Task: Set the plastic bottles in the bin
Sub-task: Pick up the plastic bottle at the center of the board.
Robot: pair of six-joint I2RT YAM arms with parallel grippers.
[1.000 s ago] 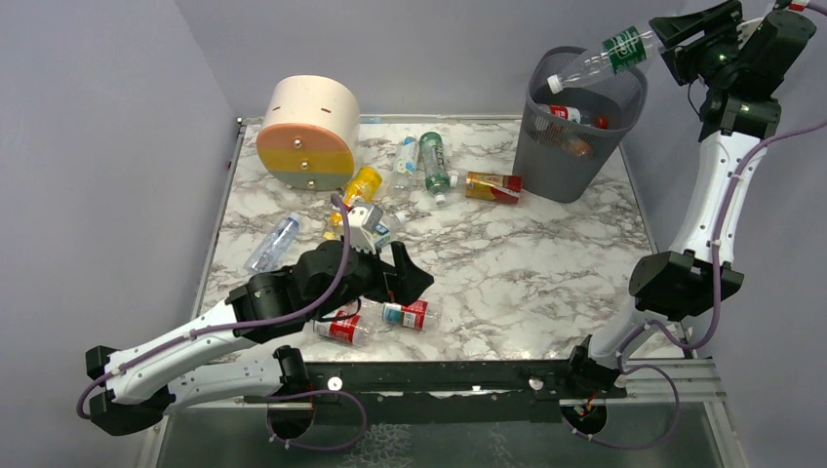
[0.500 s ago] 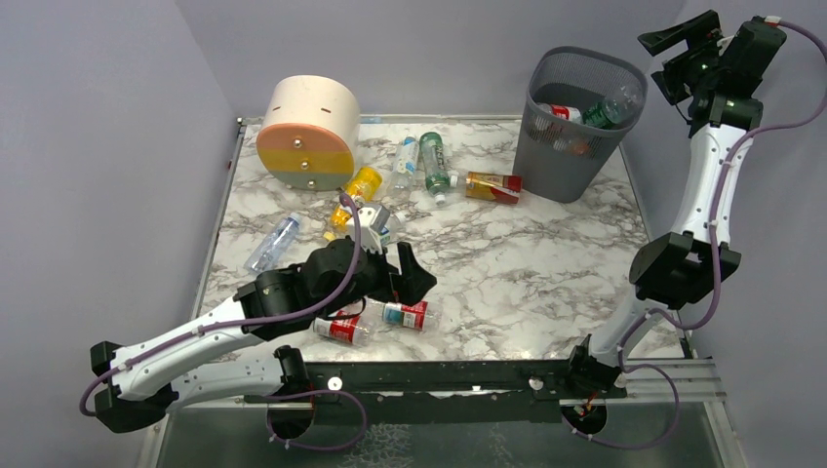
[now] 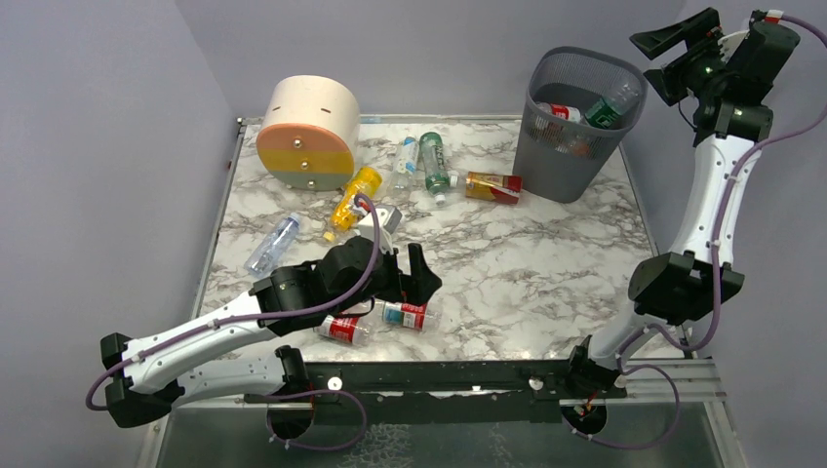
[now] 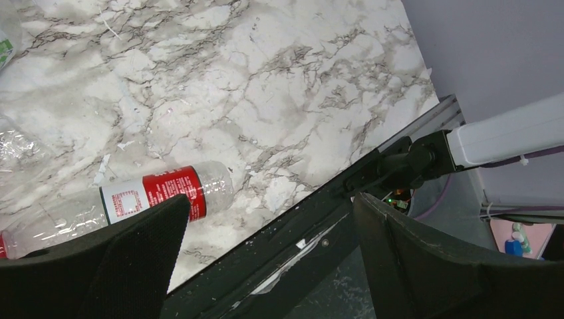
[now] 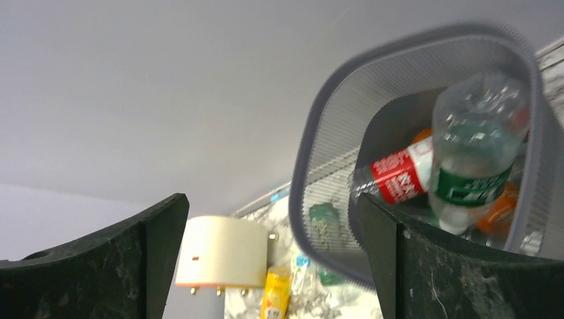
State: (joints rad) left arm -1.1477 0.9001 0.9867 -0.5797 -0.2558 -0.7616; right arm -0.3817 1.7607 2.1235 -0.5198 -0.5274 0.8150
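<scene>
The dark mesh bin (image 3: 554, 161) stands at the table's far right and holds a green-label bottle (image 3: 607, 107) and a red-label one (image 3: 559, 112). My right gripper (image 3: 680, 58) hovers open and empty, high to the right of the rim. Its wrist view looks down into the bin (image 5: 312, 166) at the green-label bottle (image 5: 475, 159). My left gripper (image 3: 405, 271) hangs open near the front edge, above two red-label bottles (image 3: 405, 314) (image 3: 341, 329); one (image 4: 166, 194) lies beside its left finger. More bottles lie further back: yellow (image 3: 353, 193), clear (image 3: 273, 243), green (image 3: 434, 164), orange (image 3: 492, 185).
A round beige-orange-yellow drawer unit (image 3: 308, 134) lies on its side at the back left. A black rail (image 3: 439, 375) runs along the table's near edge. Purple walls close in on the left, back and right.
My right gripper opened and the green-label bottle fell into the bin. The left arm shifted slightly right, uncovering the yellow bottle, its jaws still open.
</scene>
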